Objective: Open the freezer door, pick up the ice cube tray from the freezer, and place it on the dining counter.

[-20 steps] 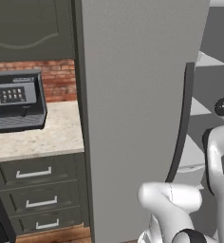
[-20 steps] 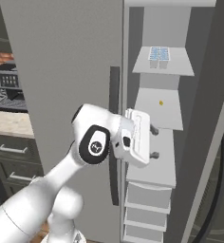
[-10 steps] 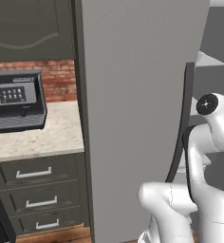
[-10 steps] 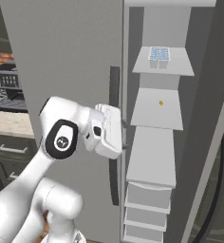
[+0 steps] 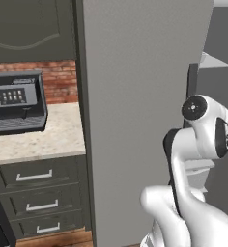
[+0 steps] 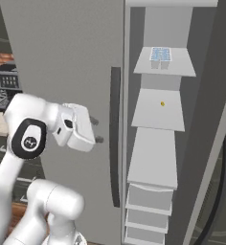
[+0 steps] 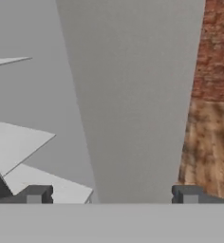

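Note:
The freezer [image 6: 158,158] stands open, its pale grey shelves bare to view. On the top shelf lies the pale blue ice cube tray [image 6: 160,54]. The freezer door [image 6: 213,124] is swung out at the right edge, its curved dark handle [image 6: 222,201] low down. My gripper [image 6: 96,130] hangs open and empty left of the opening, in front of the closed neighbouring door [image 6: 62,57] and beside that door's straight dark handle [image 6: 115,134]. In the hand view the fingertips [image 7: 38,193] stand wide apart, with a shelf [image 7: 19,142] to the left. The dining counter is out of view.
A small beige counter [image 5: 43,142] with silver-handled drawers [image 5: 34,176] sits left of the refrigerator and carries a dark appliance [image 5: 19,103] against a brick wall [image 5: 60,79]. Lower freezer drawers [image 6: 148,210] sit under the shelves. Wooden floor [image 7: 206,142] shows past the grey panel.
My arm has swung left, carrying the open gripper from in front of the freezer shelves to in front of the closed neighbouring door. The tray and doors have not moved.

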